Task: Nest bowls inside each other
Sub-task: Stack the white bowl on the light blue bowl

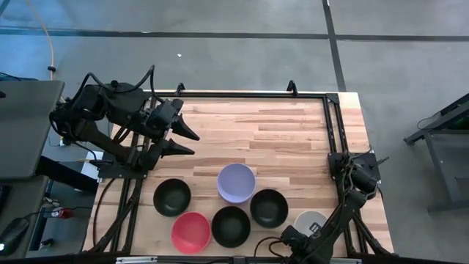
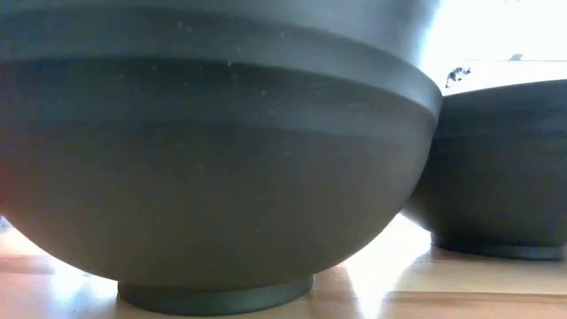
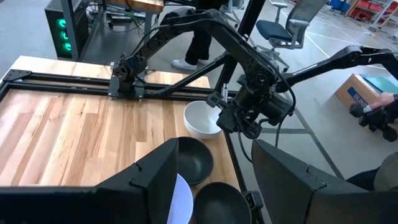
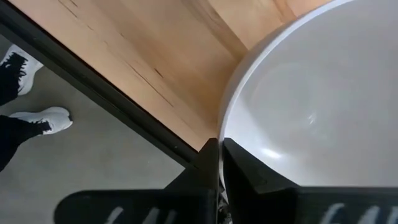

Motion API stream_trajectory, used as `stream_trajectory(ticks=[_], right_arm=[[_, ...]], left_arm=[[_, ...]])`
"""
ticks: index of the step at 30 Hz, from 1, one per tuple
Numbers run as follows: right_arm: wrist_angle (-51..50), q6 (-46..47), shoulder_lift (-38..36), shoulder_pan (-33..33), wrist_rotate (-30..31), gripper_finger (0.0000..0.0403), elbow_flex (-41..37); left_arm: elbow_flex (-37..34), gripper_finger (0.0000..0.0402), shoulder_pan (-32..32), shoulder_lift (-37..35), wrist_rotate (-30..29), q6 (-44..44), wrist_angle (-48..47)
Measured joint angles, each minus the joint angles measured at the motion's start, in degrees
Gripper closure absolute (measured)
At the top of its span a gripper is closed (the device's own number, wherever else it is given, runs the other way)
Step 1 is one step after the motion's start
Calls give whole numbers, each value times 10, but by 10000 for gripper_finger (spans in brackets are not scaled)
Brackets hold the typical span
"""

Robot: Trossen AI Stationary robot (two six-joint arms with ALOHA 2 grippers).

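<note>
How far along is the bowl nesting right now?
Nothing looks nested yet: the three black bowls, the lavender bowl and the red bowl each sit alone on the table. In hand: the right gripper is shut on the white bowl rim at the table's near right corner. The left gripper waits open, far left. All stacking remains.

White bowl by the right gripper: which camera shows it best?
The left wrist view: the white bowl shows whole, with the right gripper at its rim. The right wrist view shows only part of the bowl, close up, with the shut fingers on its rim. The high view shows it small and partly covered. The low view misses it.
</note>
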Motion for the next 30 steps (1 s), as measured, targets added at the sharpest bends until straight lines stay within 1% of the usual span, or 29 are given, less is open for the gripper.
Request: stream_trajectory(ticks=[5,8,20,23,30], right_arm=[[-9,-20,0,-8,-30,402,0],[-11,-24,-6,-14,-34,402,0],[-49,-21,-64,-36,-34,403,0],[-68,-22,-70,-42,-30,403,0],[-78,-38,-71,-55,-20,403,0]], left_arm=[[0,210,0,0,0,10,0],[0,210,0,0,0,10,0],[-1,210,0,0,0,30,0],[-1,210,0,0,0,34,0],[-1,210,0,0,0,38,-7]])
